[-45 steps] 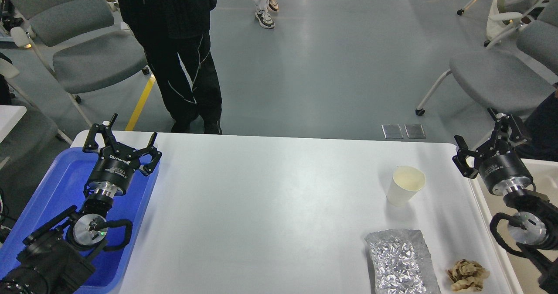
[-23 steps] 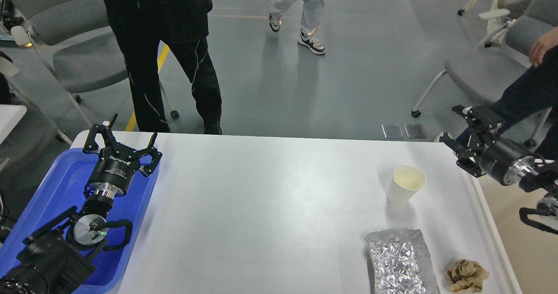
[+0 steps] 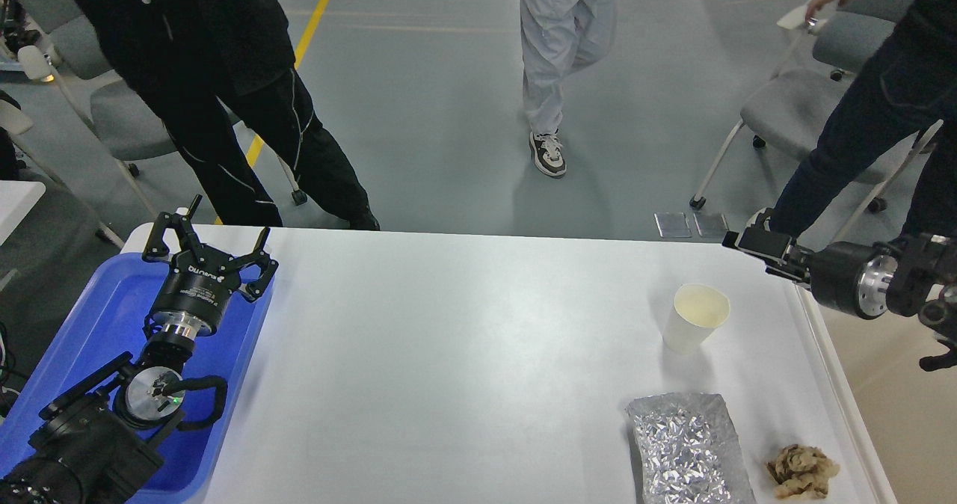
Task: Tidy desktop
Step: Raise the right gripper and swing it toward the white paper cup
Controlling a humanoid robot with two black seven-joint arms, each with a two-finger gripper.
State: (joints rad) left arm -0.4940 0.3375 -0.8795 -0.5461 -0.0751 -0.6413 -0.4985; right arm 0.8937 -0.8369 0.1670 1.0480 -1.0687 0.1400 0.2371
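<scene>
Lab or office floor, grey rolling chairs (image 3: 792, 115), floor tape (image 3: 314, 3)

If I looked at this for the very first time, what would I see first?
Probably the big white desktop, nearly bare, with three bits bunched at its near right: a white paper cup, a shiny silver foil packet and a crumpled brown scrap. Next, the bright blue tray on the left, with the left gripper spread open above it. The right gripper pokes in sideways past the cup.

Bright, even overhead light (soft shadows), desktop (image 3: 463, 354) faintly glaring.
</scene>
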